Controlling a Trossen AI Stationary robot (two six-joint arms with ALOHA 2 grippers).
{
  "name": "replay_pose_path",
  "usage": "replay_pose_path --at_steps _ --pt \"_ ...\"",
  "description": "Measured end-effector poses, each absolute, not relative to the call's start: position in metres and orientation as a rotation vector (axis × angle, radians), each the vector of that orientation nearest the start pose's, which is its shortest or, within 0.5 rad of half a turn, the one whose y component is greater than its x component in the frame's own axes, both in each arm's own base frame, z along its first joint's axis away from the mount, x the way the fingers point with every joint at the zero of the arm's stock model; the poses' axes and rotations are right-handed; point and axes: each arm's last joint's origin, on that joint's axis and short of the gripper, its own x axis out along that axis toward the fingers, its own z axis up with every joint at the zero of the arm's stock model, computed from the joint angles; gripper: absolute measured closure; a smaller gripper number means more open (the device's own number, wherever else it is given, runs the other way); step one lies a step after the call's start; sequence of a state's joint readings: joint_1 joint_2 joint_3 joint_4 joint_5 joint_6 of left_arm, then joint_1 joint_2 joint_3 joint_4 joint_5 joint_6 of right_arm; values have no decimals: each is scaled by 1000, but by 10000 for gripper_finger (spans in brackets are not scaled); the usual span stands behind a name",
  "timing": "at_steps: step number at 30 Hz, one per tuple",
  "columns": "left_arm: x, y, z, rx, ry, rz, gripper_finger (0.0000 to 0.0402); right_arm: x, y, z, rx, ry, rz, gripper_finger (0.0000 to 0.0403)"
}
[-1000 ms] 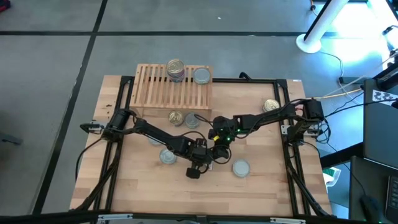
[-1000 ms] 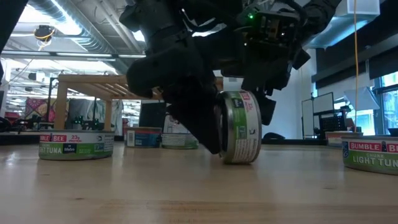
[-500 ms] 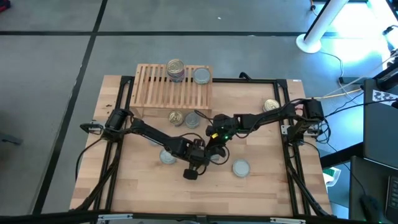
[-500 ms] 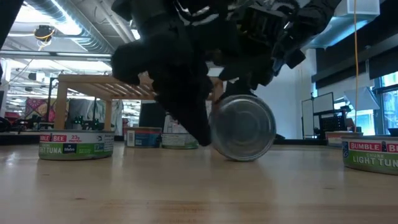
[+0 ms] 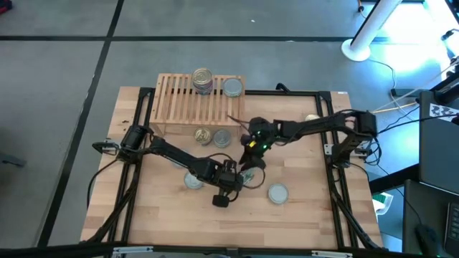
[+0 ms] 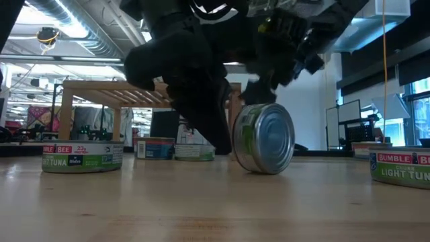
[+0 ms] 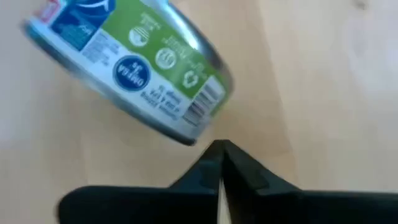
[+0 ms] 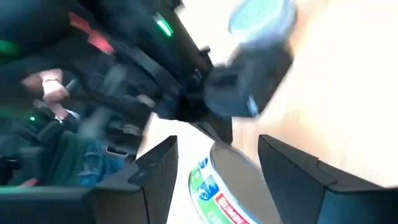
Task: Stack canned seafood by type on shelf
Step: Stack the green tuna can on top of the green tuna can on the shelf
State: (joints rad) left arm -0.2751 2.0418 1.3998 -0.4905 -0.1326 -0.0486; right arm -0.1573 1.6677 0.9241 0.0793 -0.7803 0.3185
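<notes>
Only a few cans sit on the shelf (image 5: 179, 104) while several wait on the bench (image 5: 301, 215); left gripper (image 7: 219, 163) is closed empty, right gripper (image 8: 214, 165) wide.

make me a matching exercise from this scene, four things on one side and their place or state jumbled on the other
Column one:
1. left gripper
2. right gripper
3. can beside the left gripper
4. gold-lidded stack

Column two:
a. on the shelf
b. open
c. standing on its edge on the table
d. shut

Pairs: 1-d, 2-b, 3-c, 4-a
</notes>
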Motion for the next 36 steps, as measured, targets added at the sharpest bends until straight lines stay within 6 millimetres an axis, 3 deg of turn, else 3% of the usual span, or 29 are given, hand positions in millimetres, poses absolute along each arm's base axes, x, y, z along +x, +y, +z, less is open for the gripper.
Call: replay_pose_path --at_steps 4,6,12,16,19,36 --pt "398 -108 153 186 1113 -100 396 318 -32 219 398 637 473 180" --pt "399 -108 153 185 1108 -99 396 312 -15 226 240 645 460 180" --pt "401 -106 153 175 1093 -87 396 301 39 223 -146 714 508 180" --pt "402 -106 154 173 1081 -87 396 297 58 221 -281 735 438 180" --pt "402 -106 154 172 1079 -87 396 297 61 221 -324 740 372 180" --pt "402 -106 154 165 1083 -81 396 310 63 202 -335 764 352 180"
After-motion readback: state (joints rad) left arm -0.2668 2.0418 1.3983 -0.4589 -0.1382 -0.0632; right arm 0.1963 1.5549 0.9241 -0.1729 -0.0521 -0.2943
